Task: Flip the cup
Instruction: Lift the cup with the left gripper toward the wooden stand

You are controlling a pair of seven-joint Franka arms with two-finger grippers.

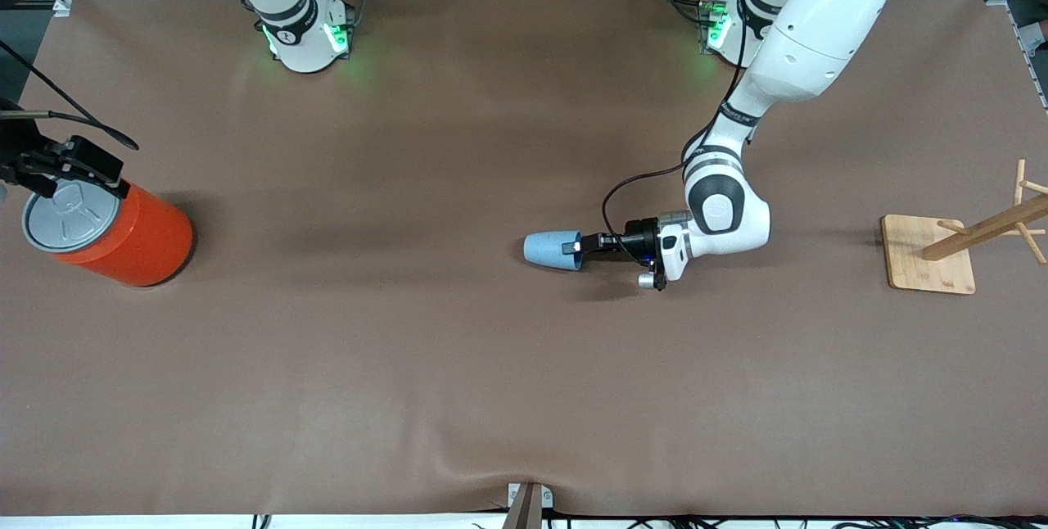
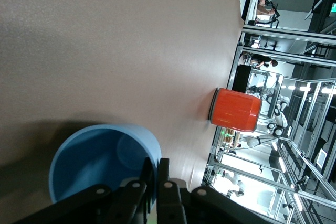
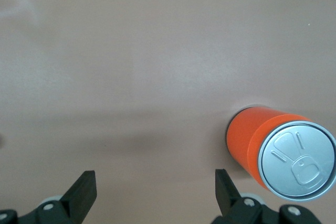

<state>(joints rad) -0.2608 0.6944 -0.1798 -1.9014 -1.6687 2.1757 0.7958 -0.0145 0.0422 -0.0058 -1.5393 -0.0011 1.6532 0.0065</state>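
Observation:
The light-blue cup [image 1: 550,251] lies on its side near the middle of the table, its mouth turned toward the left arm's end. My left gripper [image 1: 575,248] is shut on the cup's rim, one finger inside the mouth and one outside. The left wrist view looks into the cup's darker blue inside [image 2: 94,156], with the left gripper [image 2: 156,170] pinching the wall. My right gripper [image 3: 153,177] waits open and empty over the table at the right arm's end, and shows in the front view [image 1: 49,165] just above the orange can.
A large orange can [image 1: 123,236] with a grey pull-tab lid stands at the right arm's end, seen too in the wrist views [image 2: 235,109] [image 3: 273,148]. A wooden rack on a square base [image 1: 929,255] stands at the left arm's end.

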